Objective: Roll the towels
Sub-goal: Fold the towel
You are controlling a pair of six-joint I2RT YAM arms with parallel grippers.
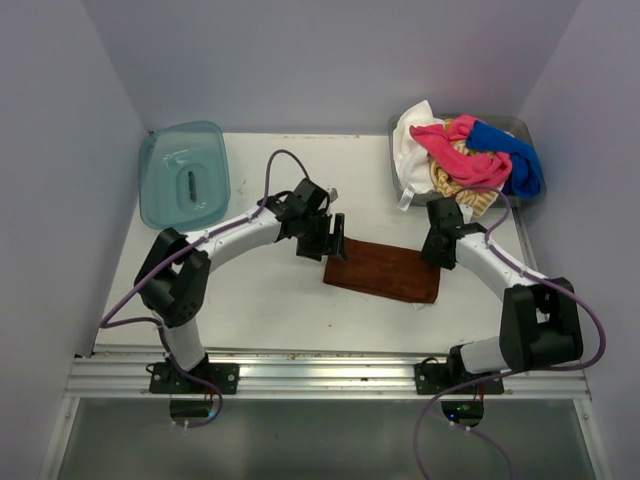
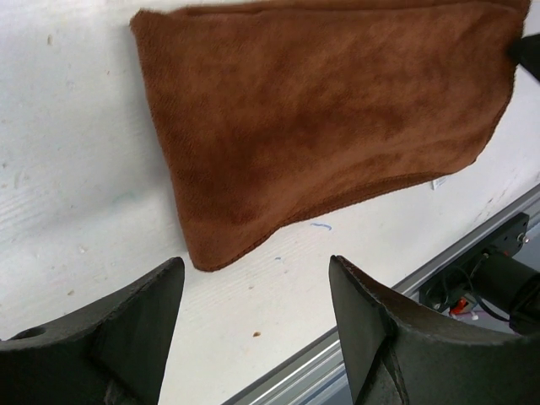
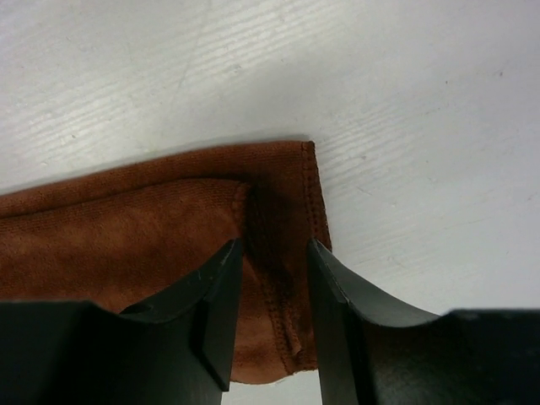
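A rust-brown towel lies folded flat in the middle of the table. My left gripper is open and empty just off the towel's left end. In the left wrist view the towel lies beyond the gripper, whose jaws stand wide apart over bare table. My right gripper is at the towel's right end. In the right wrist view the gripper stands narrowly open, straddling the towel's stitched hem, which lies creased between the jaws. Pink, white, blue and striped towels are heaped at the back right.
The heaped towels sit in a grey bin at the back right. A translucent teal tray lies at the back left. A metal rail runs along the table's near edge. White walls close in the left, back and right.
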